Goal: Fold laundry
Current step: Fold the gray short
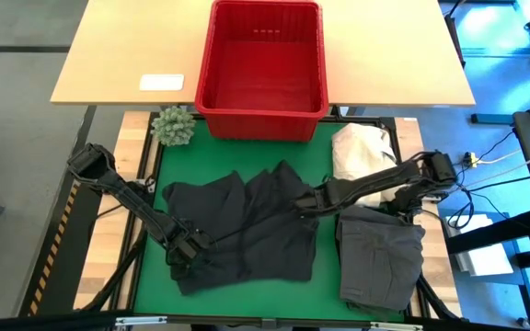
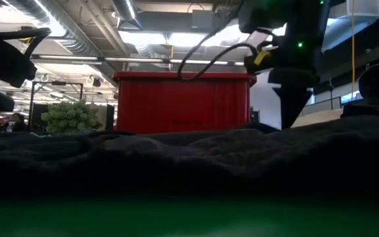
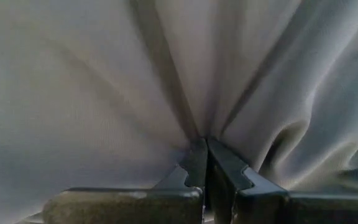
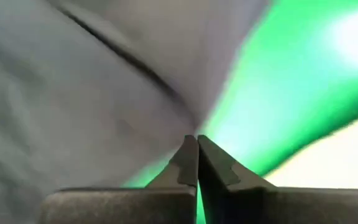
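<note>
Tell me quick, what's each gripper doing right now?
Left gripper: shut on the dark garment.
Right gripper: shut on the same garment's edge.

A dark, rumpled garment [image 1: 247, 225] is spread crumpled across the middle of the green mat [image 1: 320, 161], while a dark grey garment [image 1: 380, 257] is laid folded just beside it at the mat's right edge.

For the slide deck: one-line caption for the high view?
Left gripper and right gripper pinch a dark garment on the green mat.
</note>
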Robot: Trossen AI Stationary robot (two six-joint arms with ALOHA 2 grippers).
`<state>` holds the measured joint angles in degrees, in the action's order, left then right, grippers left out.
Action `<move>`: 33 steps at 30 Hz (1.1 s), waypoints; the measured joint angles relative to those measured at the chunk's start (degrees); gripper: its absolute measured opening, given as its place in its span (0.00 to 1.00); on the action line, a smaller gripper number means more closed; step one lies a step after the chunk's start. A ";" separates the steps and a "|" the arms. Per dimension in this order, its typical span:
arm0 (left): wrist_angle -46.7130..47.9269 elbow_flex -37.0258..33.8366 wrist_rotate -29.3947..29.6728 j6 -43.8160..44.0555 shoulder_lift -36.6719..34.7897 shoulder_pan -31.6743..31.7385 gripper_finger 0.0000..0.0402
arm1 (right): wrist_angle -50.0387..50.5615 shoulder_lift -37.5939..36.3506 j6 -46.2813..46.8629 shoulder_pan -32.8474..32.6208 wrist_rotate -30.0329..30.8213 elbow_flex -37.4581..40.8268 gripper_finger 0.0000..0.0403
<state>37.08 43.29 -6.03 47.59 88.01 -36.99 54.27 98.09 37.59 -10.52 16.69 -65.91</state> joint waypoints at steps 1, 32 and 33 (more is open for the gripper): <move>0.02 0.00 -0.04 -0.04 0.00 0.00 0.00 | 0.73 -0.65 0.38 0.03 0.66 0.02 0.00; 10.84 9.92 34.20 -23.88 -0.23 10.29 0.00 | -40.35 0.76 -26.79 15.79 -9.81 5.27 0.00; 9.85 8.90 34.22 -25.47 -0.43 12.05 0.00 | -40.70 1.42 -27.42 16.14 -10.41 5.27 0.00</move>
<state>46.93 52.19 28.20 22.12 87.57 -24.95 13.57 99.52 10.17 5.62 6.28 -60.64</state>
